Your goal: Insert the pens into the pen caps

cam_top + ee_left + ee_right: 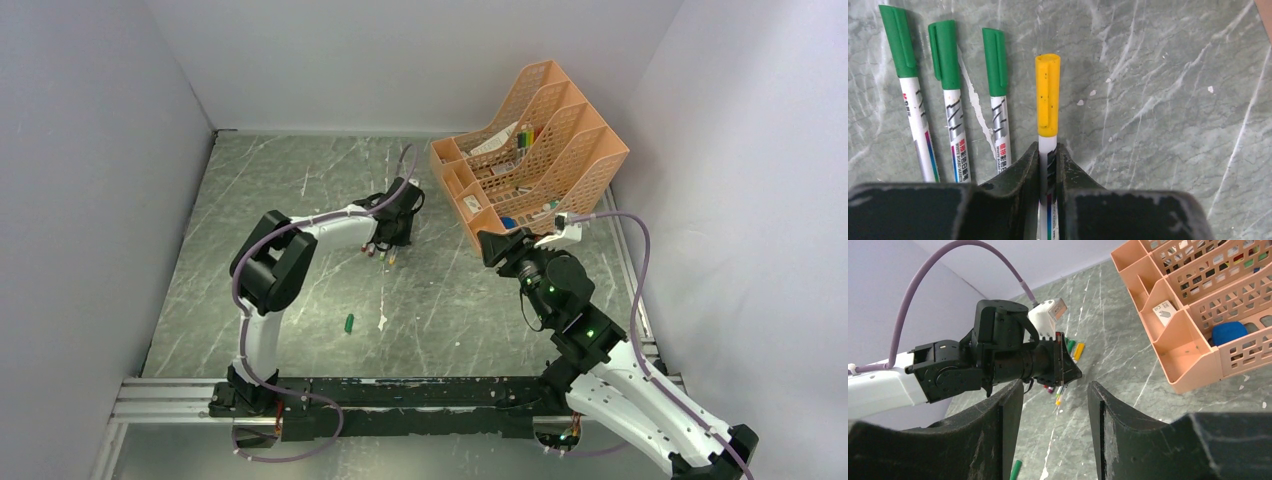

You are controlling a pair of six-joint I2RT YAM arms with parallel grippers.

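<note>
Pinched in the closed left tool (1048,165): thin white plastic pen with yellow cap (1047,100), beside three green-capped pens (950,100) on the grey counter (1158,100). Likely light, stiff, slick; mid-barrel grip best. Right tool (1054,390) agape, empty.

A peach lattice-walled file organiser (590,150) is standing at the far right of the grey-green marbled tabletop (300,200). A blue object (1228,333) and a small white box (1164,311) are sitting in separate compartments. A tiny white scrap (383,322) is lying well apart from it.
</note>
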